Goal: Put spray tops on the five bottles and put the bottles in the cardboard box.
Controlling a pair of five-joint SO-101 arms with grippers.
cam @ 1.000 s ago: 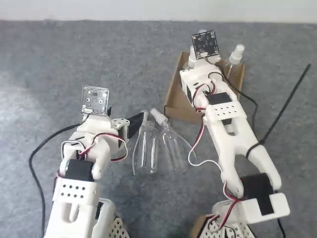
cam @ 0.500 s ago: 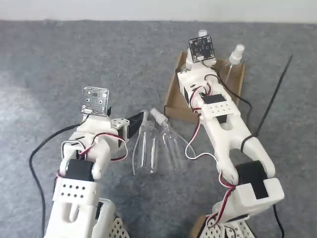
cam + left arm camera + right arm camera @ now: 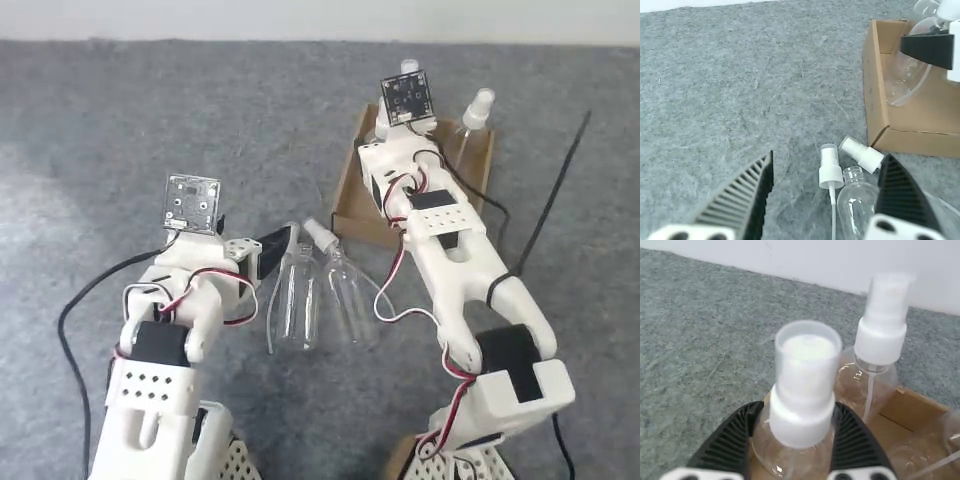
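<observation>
The right gripper [image 3: 796,426], fingers pinching a capped spray bottle [image 3: 802,375], has carried it to the far-left end of the cardboard box [image 3: 348,190], likely ready for release. The left gripper [image 3: 827,169] hangs spread above two bottles [image 3: 295,292] lying nearby.

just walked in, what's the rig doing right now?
The right tool is clamped on the neck of a capped bottle, held upright over the cardboard box. A second capped bottle stands upright beside it in the box. The left tool is open over two bottles lying on the carpet just outside the box, with spray tops at their necks. I can't tell whether those tops are seated.
</observation>
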